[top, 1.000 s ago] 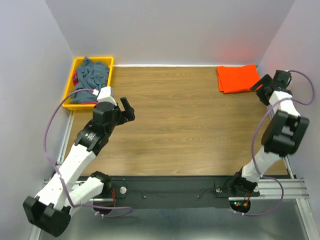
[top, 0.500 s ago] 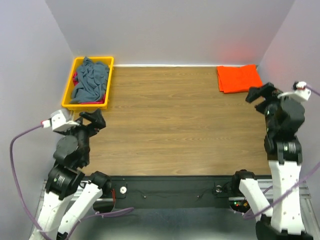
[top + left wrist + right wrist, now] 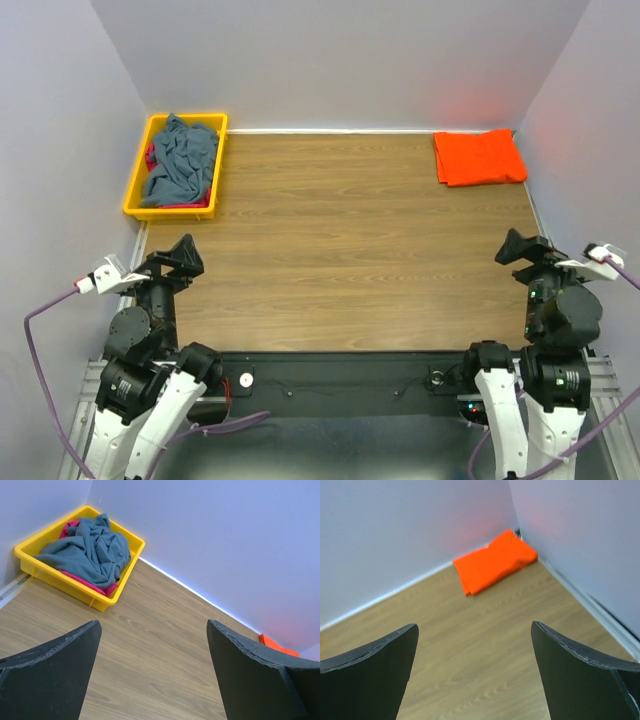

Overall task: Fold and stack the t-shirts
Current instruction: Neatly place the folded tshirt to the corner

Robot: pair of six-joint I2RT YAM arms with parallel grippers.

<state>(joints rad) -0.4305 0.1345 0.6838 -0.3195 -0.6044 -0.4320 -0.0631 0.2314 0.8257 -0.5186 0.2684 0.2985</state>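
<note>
In the upper left of the top view a yellow plastic bin [image 3: 133, 190] stands in the far corner of the counter [image 3: 350, 230]. Its long axis runs from the top of the frame to the bottom, a little tilted. Inside it lies the grey-blue t-shirt [image 3: 180, 160], crumpled in soft folds with no clear direction, and it fills most of the bin. Under it a red cloth [image 3: 150, 157] shows at the left rim; in the left wrist view it also shows along the near wall of the bin.

In the lower left, the left hand [image 3: 178, 256] is above the near edge of the counter. Its two dark fingers are spread wide and hold nothing.

The counter has a smooth wood-grain surface, with the grain running left to right.

In the upper right corner lies the orange t-shirt [image 3: 478, 157], folded into a flat, nearly rectangular packet. Its long axis goes left to right and its edges are close to both walls.

In the lower right, the right hand [image 3: 522, 250] is also spread wide and holds nothing, well apart from the orange t-shirt.
</note>
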